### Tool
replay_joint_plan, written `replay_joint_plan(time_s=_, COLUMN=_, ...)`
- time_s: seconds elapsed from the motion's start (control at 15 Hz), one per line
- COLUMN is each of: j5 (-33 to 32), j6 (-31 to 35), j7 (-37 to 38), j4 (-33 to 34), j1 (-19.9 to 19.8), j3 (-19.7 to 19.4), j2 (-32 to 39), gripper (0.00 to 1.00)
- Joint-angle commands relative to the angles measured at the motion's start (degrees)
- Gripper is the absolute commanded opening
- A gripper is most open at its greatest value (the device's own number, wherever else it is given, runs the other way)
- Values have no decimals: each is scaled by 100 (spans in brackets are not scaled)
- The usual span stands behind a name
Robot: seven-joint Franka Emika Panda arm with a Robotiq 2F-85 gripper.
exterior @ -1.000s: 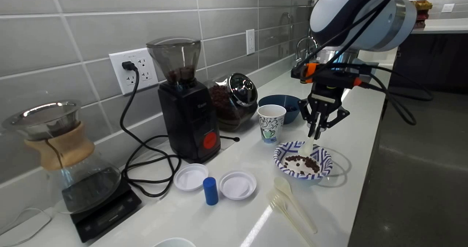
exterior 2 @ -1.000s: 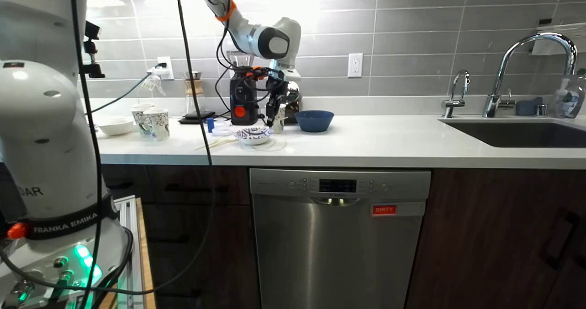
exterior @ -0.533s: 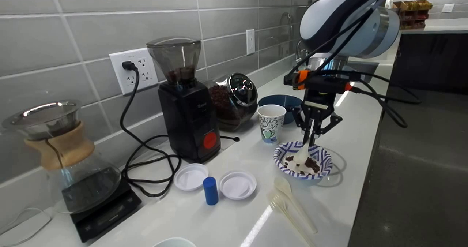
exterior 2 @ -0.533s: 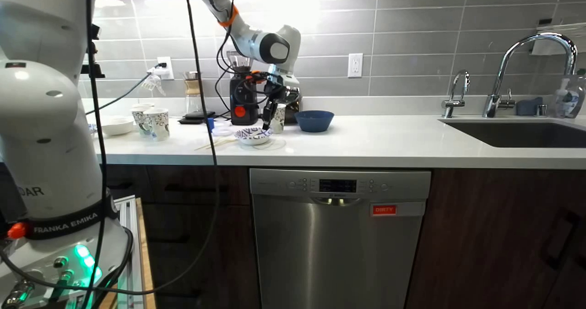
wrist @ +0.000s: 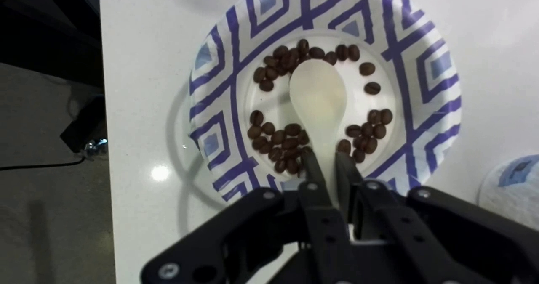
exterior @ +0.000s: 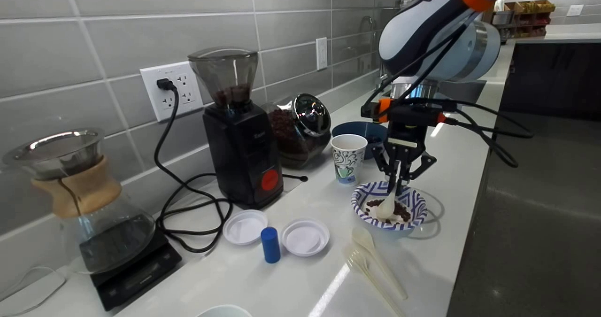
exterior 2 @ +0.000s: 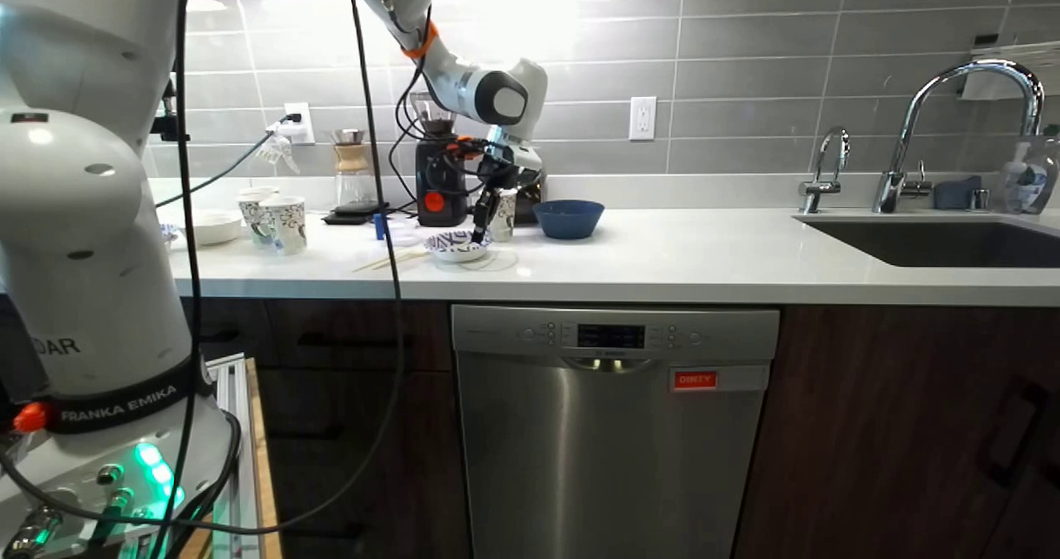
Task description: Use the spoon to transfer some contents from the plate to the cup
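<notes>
My gripper (wrist: 324, 160) is shut on the handle of a cream spoon (wrist: 318, 92), which points down into the plate. The plate (wrist: 436, 71) is round with a blue-and-white pattern. It holds the contents, dark brown beans (wrist: 290, 143), in clusters around the spoon. No beans show on the spoon's visible face; whether its tip touches the plate I cannot tell. In an exterior view the gripper (exterior: 394, 185) hangs over the plate (exterior: 418, 206), with the spoon (exterior: 386, 207) among the beans. The white patterned cup (exterior: 348, 159) stands upright just behind the plate, and shows partly in the wrist view (wrist: 516, 191).
A dark blue bowl (exterior: 361, 129) stands behind the cup. A loose spoon (exterior: 362, 237) and fork (exterior: 358, 259) lie before the plate. Two white lids (exterior: 305, 237), a blue cylinder (exterior: 270, 245), a black grinder (exterior: 242, 152) and a bean jar (exterior: 298, 134) are nearby.
The gripper has moved down and toward the coffee grinder side, still holding the spoon. The spoon's head has gone from the plate's far side down into the middle of the beans.
</notes>
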Motion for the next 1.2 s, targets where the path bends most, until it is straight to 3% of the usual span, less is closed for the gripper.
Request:
replay_joint_plan(time_s=0.0, j5=81, j6=-265, j7=-44, j4=339, j1=77, j3=-77, j2=243, gripper=3)
replay_joint_plan(time_s=0.07, j5=78, j6=-274, j7=-56, j4=367, j1=79, j3=-79, j2=277, gripper=3)
replay_joint_plan(time_s=0.13, j5=121, j6=-297, j7=-127, j4=396, j1=63, j3=-57, j2=300, gripper=39)
replay_joint_plan(time_s=0.27, j5=84, j6=-316, j7=-133, j4=411, j1=86, j3=-61, j2=286, gripper=44)
replay_joint_plan(time_s=0.6, j5=43, j6=-310, j7=-385, j4=229, j1=146, j3=-7, j2=-112, gripper=79)
replay_joint_plan(time_s=0.8, j5=-482, j6=-719, j7=-768, j4=93, j1=234, j3=-79, j2=-530, gripper=100)
replay_joint_plan(time_s=1.13, j5=-1847, j6=-1079, j7=-861, j4=-425, j1=391, j3=-91, j2=-1443, gripper=100)
